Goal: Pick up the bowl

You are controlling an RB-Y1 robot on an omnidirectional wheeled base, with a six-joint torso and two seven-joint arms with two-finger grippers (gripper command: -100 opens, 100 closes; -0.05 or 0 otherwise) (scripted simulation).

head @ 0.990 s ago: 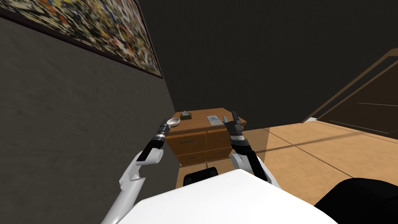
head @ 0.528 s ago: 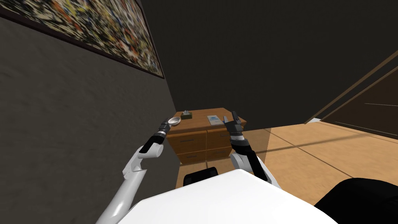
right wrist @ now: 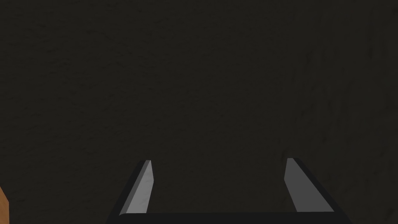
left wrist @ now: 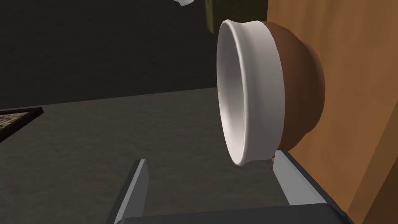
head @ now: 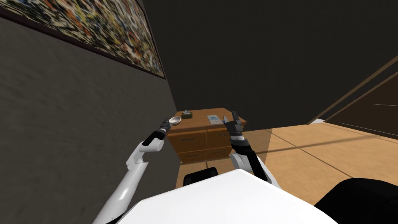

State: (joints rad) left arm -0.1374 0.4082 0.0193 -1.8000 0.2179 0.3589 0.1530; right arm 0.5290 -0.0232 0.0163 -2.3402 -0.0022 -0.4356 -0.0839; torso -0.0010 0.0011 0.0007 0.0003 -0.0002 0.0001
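I've stretched my left arm further forward, with the elbow lifted and the forearm now lower and flatter. That brought the left end effector closer to the bowl.

White-rimmed brown bowl upright; gripper fingers apart

a dark grey wall is seen on the left, hung with a framed, speckled painting. a wooden dresser with drawers is set in the corner against a darker back wall. a light wooden floor is laid to the right.
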